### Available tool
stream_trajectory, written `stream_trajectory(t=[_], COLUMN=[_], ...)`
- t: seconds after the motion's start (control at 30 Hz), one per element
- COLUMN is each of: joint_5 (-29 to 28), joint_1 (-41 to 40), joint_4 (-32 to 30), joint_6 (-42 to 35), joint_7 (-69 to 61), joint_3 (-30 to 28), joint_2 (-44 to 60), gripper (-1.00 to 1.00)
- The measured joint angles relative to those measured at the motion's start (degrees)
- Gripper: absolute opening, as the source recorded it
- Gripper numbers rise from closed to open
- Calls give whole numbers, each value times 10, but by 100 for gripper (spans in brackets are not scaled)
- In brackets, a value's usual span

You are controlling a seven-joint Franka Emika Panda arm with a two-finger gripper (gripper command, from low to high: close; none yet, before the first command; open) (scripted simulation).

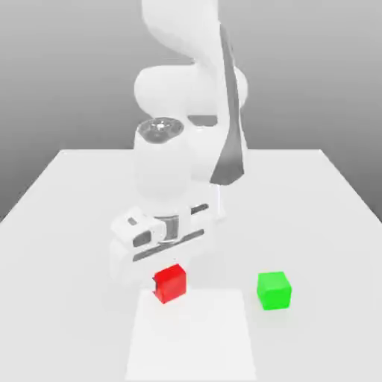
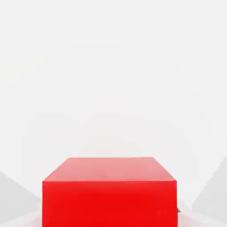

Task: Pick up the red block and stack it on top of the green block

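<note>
Red block point(image 1: 170, 283) sits on the white table point(image 1: 67, 224) right under the gripper point(image 1: 166, 277), tucked up against the low hand, and in the hand view it sits at the bottom middle and very close, so the hand looks lined up straight over it. Can't tell if the fingers are clamped on it or apart, honestly. Green block point(image 1: 274, 290) is off toward the exterior view's right, near but clearly apart, at about the same depth, so I'd guess the coming move is lift, then mostly sideways that way.
</note>
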Motion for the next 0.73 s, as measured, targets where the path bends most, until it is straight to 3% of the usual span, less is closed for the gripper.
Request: stream_trajectory(t=[0.37,0.6,0.63,0.73], joint_5=[28,5,-1,-1], joint_1=[198,225,225,225], joint_4=[14,23,24,24], joint_6=[-97,5,23,23], joint_7=[-220,-238,-234,-234], joint_3=[105,121,120,120], joint_2=[-82,28,47,47], gripper=[-100,-100,100,100])
